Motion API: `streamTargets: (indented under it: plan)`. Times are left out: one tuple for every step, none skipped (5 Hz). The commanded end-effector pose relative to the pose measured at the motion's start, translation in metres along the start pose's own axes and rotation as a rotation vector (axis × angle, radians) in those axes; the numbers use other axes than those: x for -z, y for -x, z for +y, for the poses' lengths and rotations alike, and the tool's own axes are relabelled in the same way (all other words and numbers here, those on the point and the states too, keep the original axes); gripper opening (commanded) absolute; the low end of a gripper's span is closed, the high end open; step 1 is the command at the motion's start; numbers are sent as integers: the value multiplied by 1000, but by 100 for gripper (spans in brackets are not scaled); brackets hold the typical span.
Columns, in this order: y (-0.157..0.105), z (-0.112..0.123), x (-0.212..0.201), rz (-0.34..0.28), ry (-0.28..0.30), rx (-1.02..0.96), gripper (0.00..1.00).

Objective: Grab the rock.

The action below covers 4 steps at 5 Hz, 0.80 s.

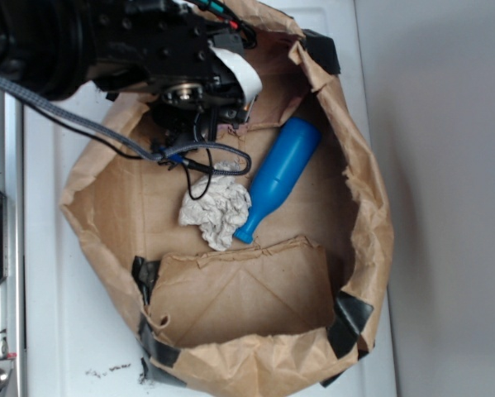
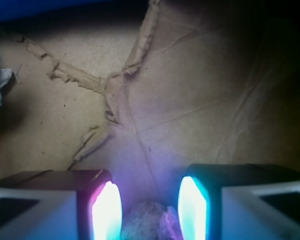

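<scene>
Rock (image 2: 148, 220), rough and lumpy, seen between the two glowing fingers (image 2: 107, 212) of the gripper (image 2: 150, 212) at the bottom edge of the wrist view, over the creased floor of a torn brown paper bag (image 1: 371, 215). Hard to tell whether the pads press it or merely flank it; jaws narrowly parted around the stone. Inside the same bag, crumpled whitish paper wad (image 1: 216, 211) lying against the neck of a blue bottle (image 1: 278, 178). Black tape (image 1: 350, 318) patching the bag's corners. Arm entering from the upper left.
</scene>
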<state>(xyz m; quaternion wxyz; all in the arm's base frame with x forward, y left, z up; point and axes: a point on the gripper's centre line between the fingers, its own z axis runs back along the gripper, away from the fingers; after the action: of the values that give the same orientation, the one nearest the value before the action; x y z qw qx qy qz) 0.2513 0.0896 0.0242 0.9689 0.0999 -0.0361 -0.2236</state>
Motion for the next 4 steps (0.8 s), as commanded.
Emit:
streamTargets:
  plan:
    - [-9,6,-39,-107,6,-6,0]
    - [-7,3,-80,-228,66,9,0]
    - [-4,0,-103,-292,99,30,0]
    - [-5,0,-106,-304,92,29,0]
